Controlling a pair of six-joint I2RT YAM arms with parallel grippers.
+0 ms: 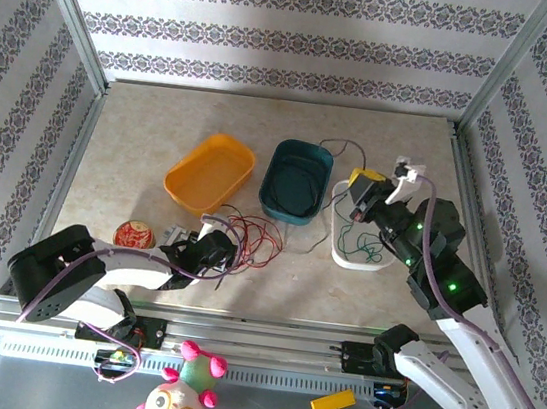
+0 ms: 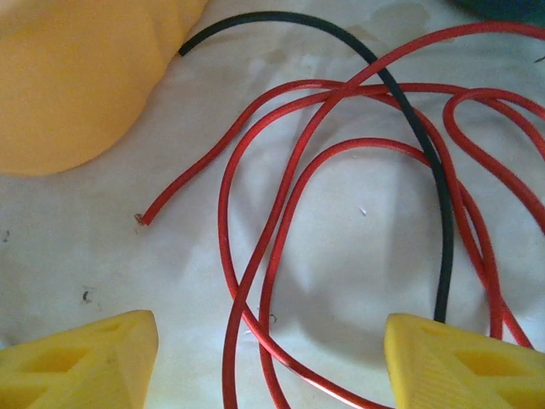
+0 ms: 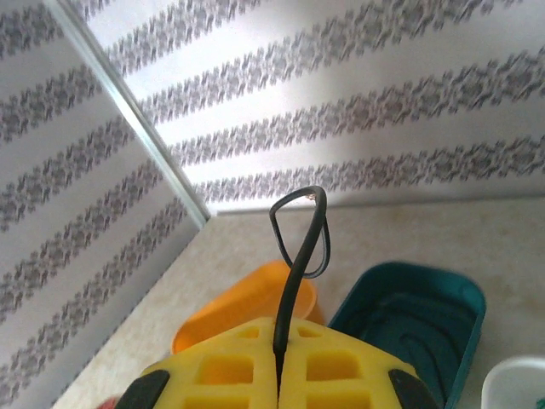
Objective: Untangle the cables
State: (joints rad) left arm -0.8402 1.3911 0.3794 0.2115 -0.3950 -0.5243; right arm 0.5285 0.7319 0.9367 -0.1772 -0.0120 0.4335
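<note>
Beside orange tray (image 2: 68, 77), red cable (image 2: 281, 196) and black cable (image 2: 426, 153) are straddled by spread left gripper (image 2: 272, 358), dark cable (image 3: 298, 256) pinched by right gripper (image 3: 279, 358); only one strand, pref. black, should be gripped.

Left wrist: you lose the red cable (image 2: 223, 204) loops past right and bottom edges; black cable (image 2: 444, 256) vanishes behind a fingertip (image 2: 460, 358). Right wrist: dark cable (image 3: 294, 290) has its end buried between pressed fingers (image 3: 341, 375).

Bright, even light; soft shadows; wrist close-ups perhaps slightly blurred.
</note>
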